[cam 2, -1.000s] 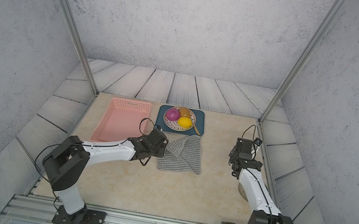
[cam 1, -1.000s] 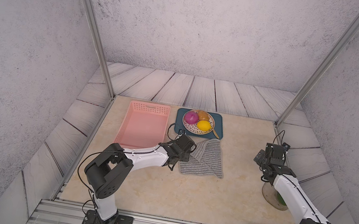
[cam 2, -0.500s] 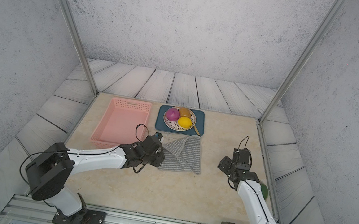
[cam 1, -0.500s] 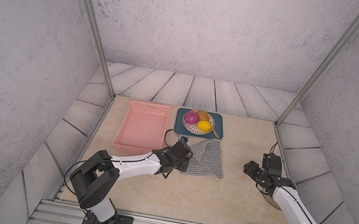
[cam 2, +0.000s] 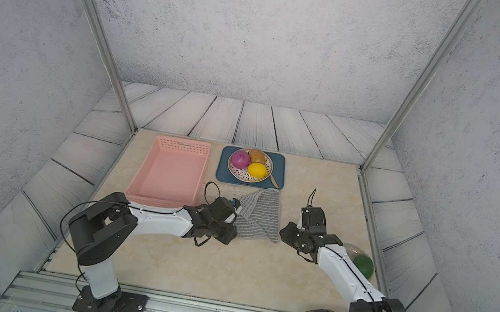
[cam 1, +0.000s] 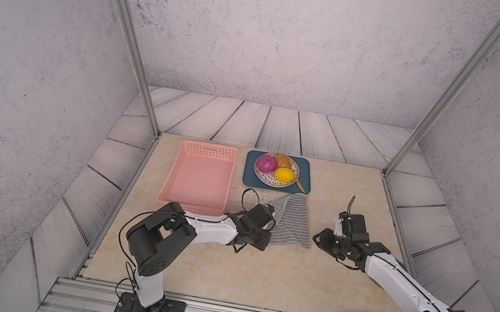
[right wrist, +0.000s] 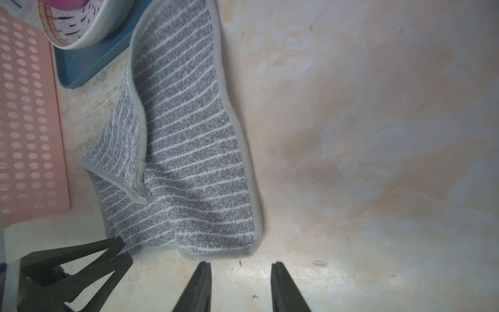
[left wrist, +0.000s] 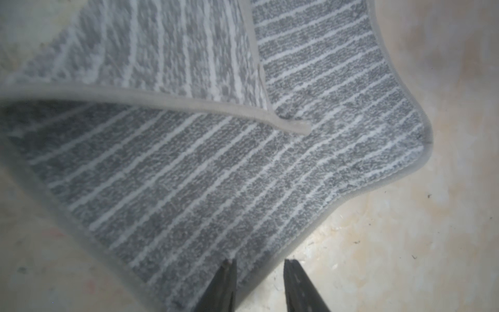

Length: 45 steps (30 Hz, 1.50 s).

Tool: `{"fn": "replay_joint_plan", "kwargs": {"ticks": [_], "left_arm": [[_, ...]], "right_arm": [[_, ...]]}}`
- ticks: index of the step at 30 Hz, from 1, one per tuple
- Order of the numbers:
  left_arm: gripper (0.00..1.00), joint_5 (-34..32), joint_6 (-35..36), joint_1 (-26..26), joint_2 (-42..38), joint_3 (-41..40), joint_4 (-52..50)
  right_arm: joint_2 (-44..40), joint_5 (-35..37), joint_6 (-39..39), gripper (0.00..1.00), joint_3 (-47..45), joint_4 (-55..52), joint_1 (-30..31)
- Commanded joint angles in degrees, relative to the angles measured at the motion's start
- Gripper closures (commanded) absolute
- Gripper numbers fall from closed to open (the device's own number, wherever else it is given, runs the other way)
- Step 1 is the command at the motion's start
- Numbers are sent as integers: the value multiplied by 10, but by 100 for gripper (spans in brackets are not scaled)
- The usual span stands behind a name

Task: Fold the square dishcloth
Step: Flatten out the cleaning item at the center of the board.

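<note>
Top views both show a pink perforated plastic basket [cam 1: 200, 176] at left. Next is the left gripper [cam 1: 263, 239], its jaws slightly apart astride the near hem of the grey, white-striped square dishcloth [cam 1: 294, 220]. It lies on the beige table [cam 1: 221, 273], one corner flapped over, its far end reaching a dark blue tray [cam 1: 248, 177]. The right gripper [cam 1: 318, 240] sits just beside its near right corner, jaws apart, empty.

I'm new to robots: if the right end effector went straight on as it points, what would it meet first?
Probably the square dishcloth: the right end effector points at its near rounded corner, with only bare table between. Its height is hard to judge.
</note>
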Motion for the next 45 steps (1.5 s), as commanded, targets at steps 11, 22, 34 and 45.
{"fn": "replay_joint_plan", "kwargs": {"ticks": [11,22,34,45], "left_arm": [[68,-34,-9,-1,4,-16,-49],[73,-50,-30,1,-33,-69,-70],[78,27,-59,-4,-67,-132,-49],[54,-20,-60,-7,-200,-108,-107]], "right_arm": [[153,-39,12,77,60,50,34],[190,-11,30,82,66,-37,33],[144,-22,49,81,-14,-75,35],[88,-6,18,66,28,-111,36]]}}
